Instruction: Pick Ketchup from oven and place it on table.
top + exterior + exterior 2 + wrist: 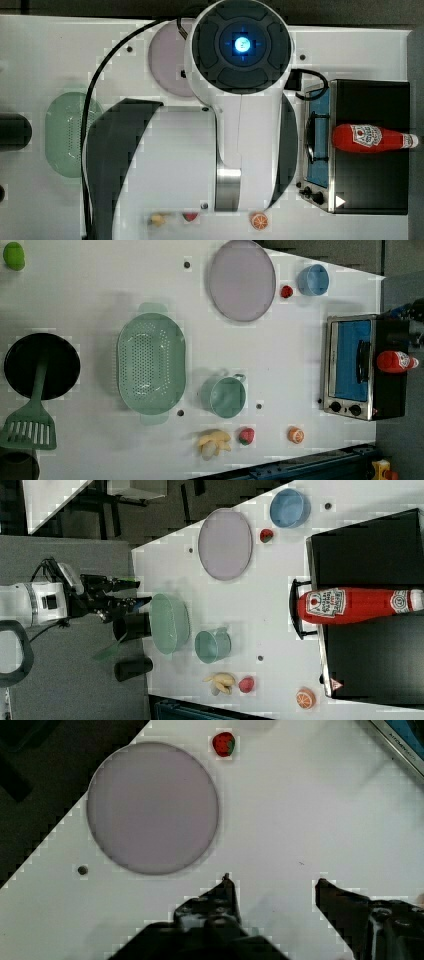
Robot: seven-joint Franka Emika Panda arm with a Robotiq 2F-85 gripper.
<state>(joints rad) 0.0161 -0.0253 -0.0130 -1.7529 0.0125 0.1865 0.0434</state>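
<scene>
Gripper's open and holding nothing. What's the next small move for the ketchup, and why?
Probably swing the open gripper toward the oven. The wrist view has it over bare table beside the lilac plate, while the ketchup bottle lies on its side on the oven's black top, untouched.

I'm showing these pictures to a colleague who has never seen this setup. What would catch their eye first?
Probably the red Ketchup bottle lying on its side on the black top of the oven, at the right view's right. Next, the arm's big white body in the middle of the top view, and its gripper hanging over the white table with jaws open and empty, beside a lilac plate.
</scene>
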